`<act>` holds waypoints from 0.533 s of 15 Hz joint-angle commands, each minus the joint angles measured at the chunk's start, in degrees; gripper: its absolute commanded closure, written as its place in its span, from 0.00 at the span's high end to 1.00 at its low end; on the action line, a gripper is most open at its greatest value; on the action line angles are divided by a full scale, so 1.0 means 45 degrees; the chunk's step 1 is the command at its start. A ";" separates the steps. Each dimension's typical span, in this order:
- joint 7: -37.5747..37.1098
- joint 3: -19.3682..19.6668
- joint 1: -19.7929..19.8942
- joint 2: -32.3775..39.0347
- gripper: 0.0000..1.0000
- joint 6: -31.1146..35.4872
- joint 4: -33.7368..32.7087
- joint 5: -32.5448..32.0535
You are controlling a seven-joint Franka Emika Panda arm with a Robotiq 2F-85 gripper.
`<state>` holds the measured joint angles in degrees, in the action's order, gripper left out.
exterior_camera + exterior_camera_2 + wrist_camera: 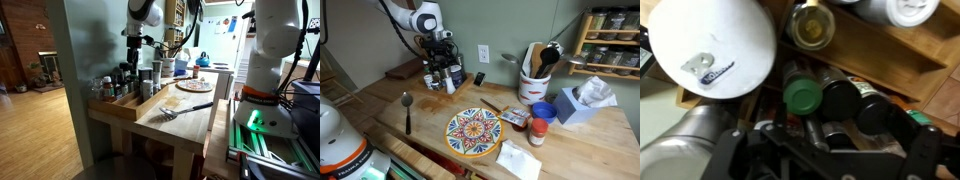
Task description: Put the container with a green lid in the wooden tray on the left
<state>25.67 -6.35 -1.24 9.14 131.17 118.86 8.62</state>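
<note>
The container with the green lid (802,96) stands upright among dark-capped bottles (845,98) in the wrist view. It is inside the long wooden tray (890,52). The tray also shows at the table's left edge in an exterior view (124,106) and at the back in an exterior view (432,86). My gripper (830,132) hovers just above the row of bottles, with its fingers spread to either side of the green-lidded container. The fingers do not touch it. The gripper shows over the tray in both exterior views (137,62) (440,60).
A large white round lid (715,45) is next to the green lid. A colourful round plate (473,131), a spoon (407,106), a white utensil pot (531,86), a blue tissue box (582,101) and small jars (538,128) are on the table. The spoon (178,110) lies near the front.
</note>
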 commanded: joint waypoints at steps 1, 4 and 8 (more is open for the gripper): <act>0.0206 -0.0021 0.0058 -0.1629 0.99 -0.1849 0.0710 0.0836; -0.1312 0.0494 0.0057 -0.2910 1.00 -0.1915 0.1251 -0.0389; -0.2876 0.1274 0.0501 -0.4661 1.00 -0.1964 0.2249 -0.1437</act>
<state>17.68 -2.72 -0.28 -4.69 122.90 123.32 5.56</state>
